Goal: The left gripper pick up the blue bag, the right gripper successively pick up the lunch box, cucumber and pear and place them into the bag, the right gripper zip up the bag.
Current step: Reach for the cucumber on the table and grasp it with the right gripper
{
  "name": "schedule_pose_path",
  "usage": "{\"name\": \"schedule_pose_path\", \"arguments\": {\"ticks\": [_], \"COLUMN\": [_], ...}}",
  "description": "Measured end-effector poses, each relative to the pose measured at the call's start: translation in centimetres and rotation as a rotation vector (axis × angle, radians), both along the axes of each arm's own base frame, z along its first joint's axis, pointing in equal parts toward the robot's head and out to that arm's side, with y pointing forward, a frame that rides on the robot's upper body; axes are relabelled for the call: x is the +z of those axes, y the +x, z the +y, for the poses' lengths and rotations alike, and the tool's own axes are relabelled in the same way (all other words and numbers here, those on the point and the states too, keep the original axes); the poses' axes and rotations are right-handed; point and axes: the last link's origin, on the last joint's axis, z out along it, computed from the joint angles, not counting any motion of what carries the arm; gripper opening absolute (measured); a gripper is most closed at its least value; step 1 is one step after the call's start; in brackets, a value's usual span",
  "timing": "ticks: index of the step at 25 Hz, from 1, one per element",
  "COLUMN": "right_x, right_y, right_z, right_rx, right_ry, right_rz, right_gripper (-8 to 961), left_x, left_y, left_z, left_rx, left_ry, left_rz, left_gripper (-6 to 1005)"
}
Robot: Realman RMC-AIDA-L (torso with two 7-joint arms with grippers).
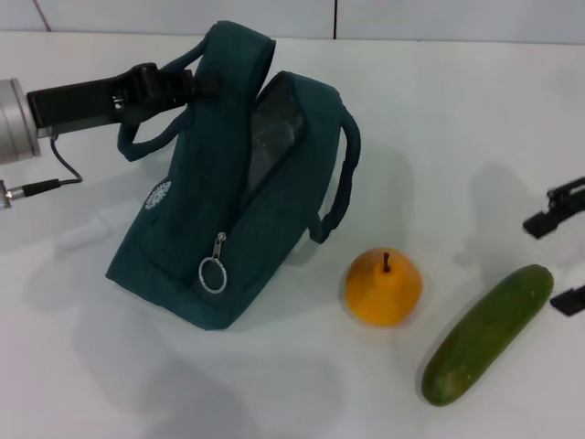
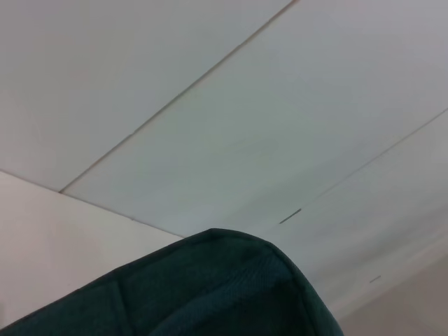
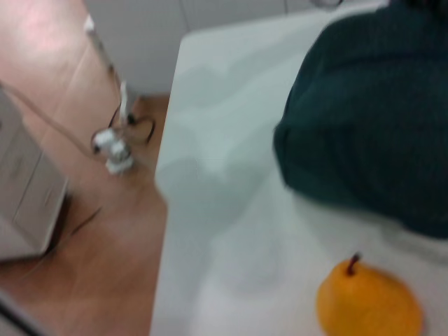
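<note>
White tabletop (image 1: 274, 393), pale wall panels behind. Blue bag (image 1: 228, 210) sits left of centre in the head view, tipped, mouth gaping toward the upper right, foil lining showing, zipper ring pull (image 1: 213, 274) hanging at its lower front. Left gripper (image 1: 187, 84) reaches in from the upper left, clenched on the bag's side fabric, inside the loop handle, propping the mouth open. Fabric is soft and floppy; it will sag unless held up.

Pear (image 1: 384, 288) stands just right of the bag's lower corner, stem up. Cucumber (image 1: 487, 334) lies diagonally at lower right, near the pear but apart. Lunch box not visible on the table; possibly already inside, cannot confirm.

Right gripper (image 1: 559, 256) at the right edge, above the cucumber's upper end, fingers apart, empty.

Cucumber looks firm, smooth, likely slippery; a mid-length grasp across its width seems safest. Pear is squat and round, best pinched across the belly.
</note>
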Motion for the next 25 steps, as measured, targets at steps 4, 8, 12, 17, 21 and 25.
{"name": "schedule_pose_path", "arguments": {"ticks": [4, 8, 12, 17, 21, 25], "right_x": [-1.7, -2.9, -3.8, -5.4, -6.3, -7.3], "right_y": [0.1, 0.3, 0.1, 0.0, -0.2, -0.4], "right_z": [-0.1, 0.1, 0.0, 0.4, 0.6, 0.6], "right_rx": [0.026, 0.048, 0.077, 0.14, 0.198, 0.244], "right_ry": [-0.035, -0.036, -0.048, -0.033, -0.025, -0.048], "right_rz": [-0.081, -0.153, -0.2, -0.255, -0.267, -0.293], "right_gripper": [891, 886, 887, 886, 887, 887], "left_x": [0.0, 0.1, 0.1, 0.0, 0.0, -0.1], "left_y": [0.2, 0.1, 0.0, 0.0, 0.0, 0.0], "left_z": [0.1, 0.0, -0.1, -0.2, -0.2, -0.2], "left_rx": [-0.003, 0.002, 0.005, 0.006, 0.006, 0.006], "left_ry": [0.006, 0.012, 0.012, 0.011, 0.011, 0.009], "left_rz": [-0.015, -0.023, -0.025, -0.026, -0.027, -0.029], "left_gripper": [72, 72, 72, 73, 73, 73]}}
